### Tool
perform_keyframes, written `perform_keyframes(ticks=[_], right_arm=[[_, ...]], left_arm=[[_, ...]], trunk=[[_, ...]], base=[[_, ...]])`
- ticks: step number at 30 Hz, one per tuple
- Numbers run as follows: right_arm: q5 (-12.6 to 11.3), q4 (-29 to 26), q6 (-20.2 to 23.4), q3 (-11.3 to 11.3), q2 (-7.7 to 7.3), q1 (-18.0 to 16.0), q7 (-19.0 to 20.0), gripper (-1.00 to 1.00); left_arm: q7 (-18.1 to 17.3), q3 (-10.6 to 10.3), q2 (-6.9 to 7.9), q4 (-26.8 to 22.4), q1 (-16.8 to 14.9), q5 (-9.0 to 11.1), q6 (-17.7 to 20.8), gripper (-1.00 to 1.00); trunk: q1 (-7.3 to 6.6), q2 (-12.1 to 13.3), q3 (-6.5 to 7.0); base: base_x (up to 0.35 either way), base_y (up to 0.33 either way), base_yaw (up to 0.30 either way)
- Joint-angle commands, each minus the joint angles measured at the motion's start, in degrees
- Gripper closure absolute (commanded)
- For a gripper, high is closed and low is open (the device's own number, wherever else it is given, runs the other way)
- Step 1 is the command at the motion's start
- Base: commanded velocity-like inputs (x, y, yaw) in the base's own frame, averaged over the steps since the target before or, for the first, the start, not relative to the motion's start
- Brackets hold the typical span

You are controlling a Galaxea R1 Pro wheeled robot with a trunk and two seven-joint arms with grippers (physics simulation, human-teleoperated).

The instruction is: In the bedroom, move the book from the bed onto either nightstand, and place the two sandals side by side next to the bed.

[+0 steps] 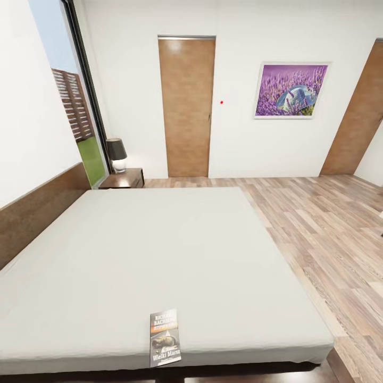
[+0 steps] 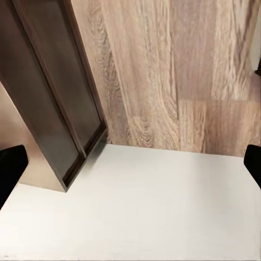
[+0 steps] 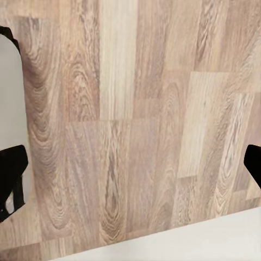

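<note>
The book (image 1: 165, 338) lies flat on the bed (image 1: 159, 255), at the near edge of the off-white mattress, close to the head camera and a little left of the middle of that edge. Its dark cover faces up, with an orange band near the top and white lettering above and below. The mattress around it is bare.

At the far left corner of the bed stands the nightstand (image 1: 123, 178), a small dark brown surface set against the white wall just beyond the headboard (image 1: 37, 213). A lamp (image 1: 116, 154) with a dark shade and a pale base stands on it. Left of the lamp is a tall window (image 1: 69, 90). On the far wall are a brown door (image 1: 187, 106) and a lavender picture (image 1: 291, 90); a second brown door (image 1: 357, 119) is at the right. Light wood-plank floor (image 1: 324, 234) runs along the right side of the bed.

The left end effector (image 2: 130, 163) looks down on a pale flat area, plank floor and a dark brown wooden piece (image 2: 57, 103). Its two dark fingertips (image 2: 10, 166) sit at opposite edges of the view, spread wide with nothing between them.

The right end effector (image 3: 130, 174) points at the plank floor, with a pale strip along one edge. Its fingertips (image 3: 11, 176) are likewise far apart and hold nothing.
</note>
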Motion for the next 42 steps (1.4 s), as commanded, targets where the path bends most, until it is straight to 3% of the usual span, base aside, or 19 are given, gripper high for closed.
perform_keyframes(ticks=[1, 2, 7, 13, 20, 42], right_arm=[[0.6, -0.1, -0.1, -0.5, 0.25, -0.3, 0.0, -1.0], [0.6, -0.1, -0.1, -0.5, 0.25, -0.3, 0.0, -1.0], [0.7, -0.3, -0.1, -0.4, 0.9, -1.5, 0.0, -1.0], [0.6, -0.3, -0.1, -0.5, 1.29, -3.0, 0.1, -1.0], [0.5, -0.4, -0.3, -0.4, 2.13, -4.5, 0.5, -1.0], [0.5, -0.5, -3.1, -0.6, 2.46, -5.5, 1.0, -1.0]], left_arm=[[0.5, -0.6, -0.39, 1.8, 0.0, 0.6, -0.8, -1.0], [0.5, -0.6, -0.39, 1.8, 0.0, 0.6, -0.8, -1.0], [0.4, -1.2, -4.02, 11.4, -0.1, 0.5, -5.4, -1.0], [0.3, -1.3, -5.9, 17.4, -0.2, 0.6, -8.5, -1.0], [-0.2, -1.2, -6.43, 19.7, -0.3, 0.5, -10.5, -1.0], [-1.0, -0.8, -6.45, 20.6, -0.3, 0.6, -11.1, -1.0]], trunk=[[0.01, 0.0, -0.04], [0.01, 0.0, -0.04], [0.01, 0.0, -0.04], [0.01, 0.0, -0.04], [0.01, 0.0, -0.04], [0.01, 0.0, -0.04]], base=[[0.0, 0.0, 0.0], [0.0, 0.0, 0.0], [0.0, 0.0, 0.0], [0.0, 0.0, 0.0], [0.0, 0.0, 0.0], [0.0, 0.0, 0.0]])
